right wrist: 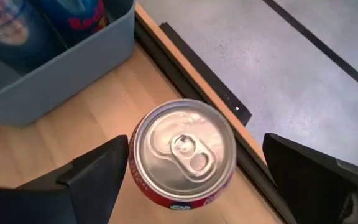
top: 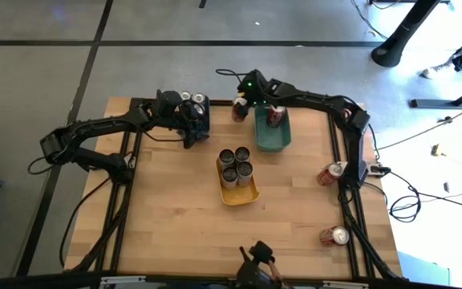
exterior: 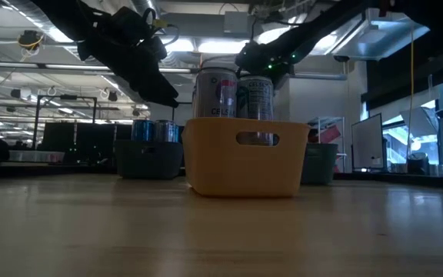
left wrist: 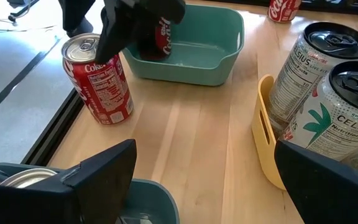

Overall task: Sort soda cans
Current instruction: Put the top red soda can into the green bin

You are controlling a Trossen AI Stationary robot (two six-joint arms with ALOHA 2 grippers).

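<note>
I've parked my right gripper (right wrist: 185, 180) directly over the upright red aluminium soda can (right wrist: 184, 151) at twelve o'clock on the wooden table (top: 175, 209), jaws spread wide either side, ready to descend. The can's long axis is vertical, tab up. My left gripper (top: 192, 128), also wide and empty, waits near eleven o'clock.

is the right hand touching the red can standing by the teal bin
Apart. The right wrist view looks down on the red can with the right hand open around it, a gap showing between the can and each finger.
</note>
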